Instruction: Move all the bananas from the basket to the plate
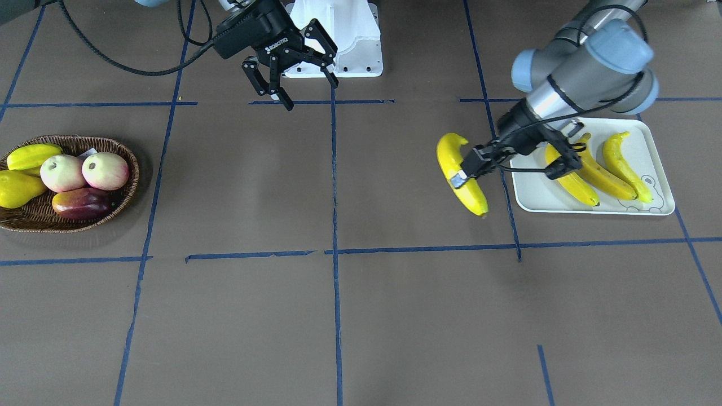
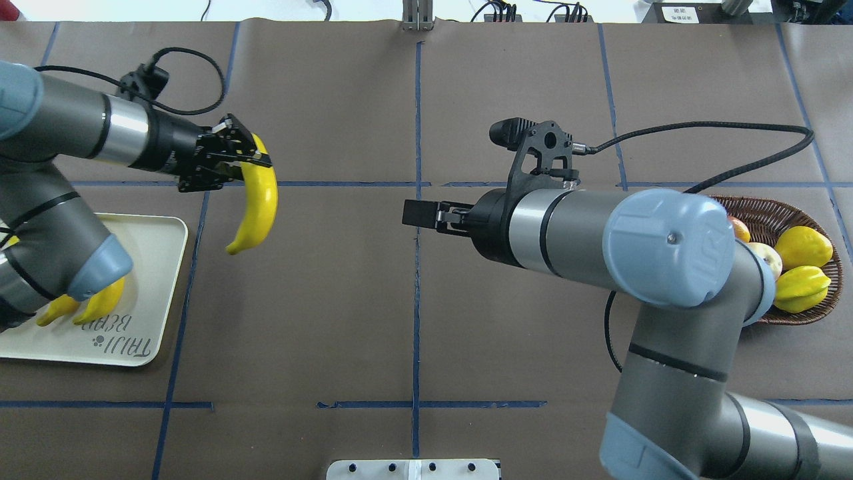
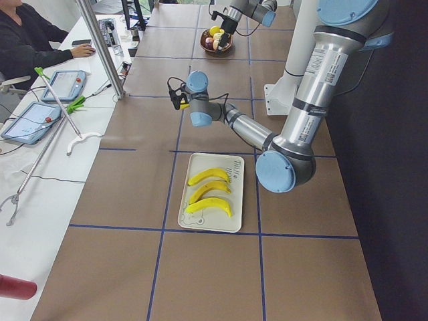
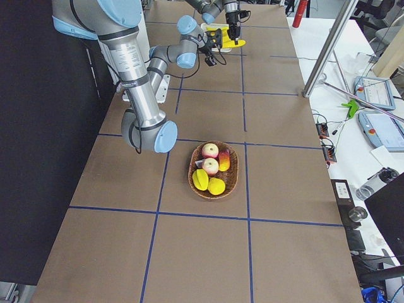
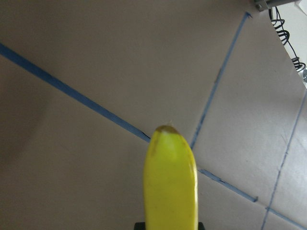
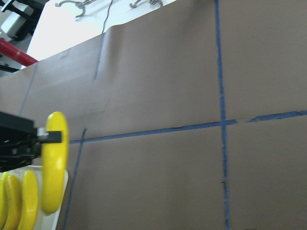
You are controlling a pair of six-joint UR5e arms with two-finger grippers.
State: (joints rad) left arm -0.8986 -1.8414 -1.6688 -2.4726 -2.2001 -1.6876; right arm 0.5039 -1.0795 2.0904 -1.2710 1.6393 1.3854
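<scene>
Overhead exterior view showed the left gripper clamped nearer one end of a long curved yellow banana, which hung above the brown paper-covered table just beside the flat white rimmed plate. A good finish would probably carry it over the rim, lower it onto the bare strip beside the three bananas there, and release low. The right gripper hovered spread and empty. The brown wicker basket held only other fruit. Blue tape lines crossed the table; a person's sleeve and tablets showed beyond.
</scene>
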